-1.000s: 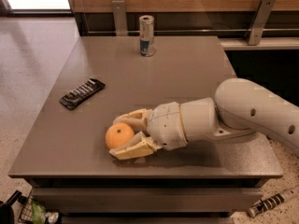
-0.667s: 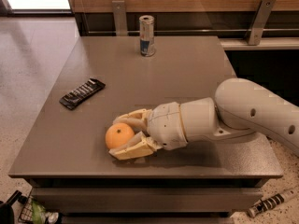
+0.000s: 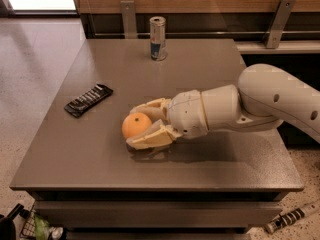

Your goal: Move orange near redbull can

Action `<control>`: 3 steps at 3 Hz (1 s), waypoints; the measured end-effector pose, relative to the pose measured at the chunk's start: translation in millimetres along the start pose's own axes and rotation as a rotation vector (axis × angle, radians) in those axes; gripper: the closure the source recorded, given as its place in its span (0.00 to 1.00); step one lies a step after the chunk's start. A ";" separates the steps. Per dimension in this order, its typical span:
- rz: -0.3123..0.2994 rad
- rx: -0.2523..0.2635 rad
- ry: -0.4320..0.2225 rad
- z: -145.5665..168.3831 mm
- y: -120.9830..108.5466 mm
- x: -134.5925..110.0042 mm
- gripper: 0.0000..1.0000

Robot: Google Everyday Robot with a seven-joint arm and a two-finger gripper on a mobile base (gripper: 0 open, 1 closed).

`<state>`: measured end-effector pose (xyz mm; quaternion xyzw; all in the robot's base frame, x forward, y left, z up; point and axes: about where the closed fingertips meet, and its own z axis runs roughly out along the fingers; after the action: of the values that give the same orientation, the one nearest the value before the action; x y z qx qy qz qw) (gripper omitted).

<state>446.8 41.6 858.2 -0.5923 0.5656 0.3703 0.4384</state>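
The orange (image 3: 135, 125) sits between the two cream fingers of my gripper (image 3: 139, 126), low over the front middle of the grey table (image 3: 210, 64). The fingers close against it from the far and near sides. The redbull can (image 3: 158, 38), slim, silver and blue, stands upright at the table's back edge, well beyond the gripper. My white arm reaches in from the right.
A flat black snack bar wrapper (image 3: 88, 100) lies on the table's left side. Metal brackets (image 3: 128, 16) and a wooden wall run behind the table. Small items lie on the floor at the bottom left (image 3: 35, 226) and bottom right (image 3: 292, 217).
The gripper and the orange have shifted slightly toward the back of the table. The can and the wrapper have not moved.
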 end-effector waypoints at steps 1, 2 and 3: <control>0.020 0.036 -0.009 -27.0 -49.7 -10.6 1.00; 0.039 0.088 -0.018 -48.9 -95.6 -14.4 1.00; 0.074 0.186 -0.026 -77.5 -159.6 -8.0 1.00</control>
<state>600.4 -32.2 908.1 -0.5229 0.6132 0.3397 0.4850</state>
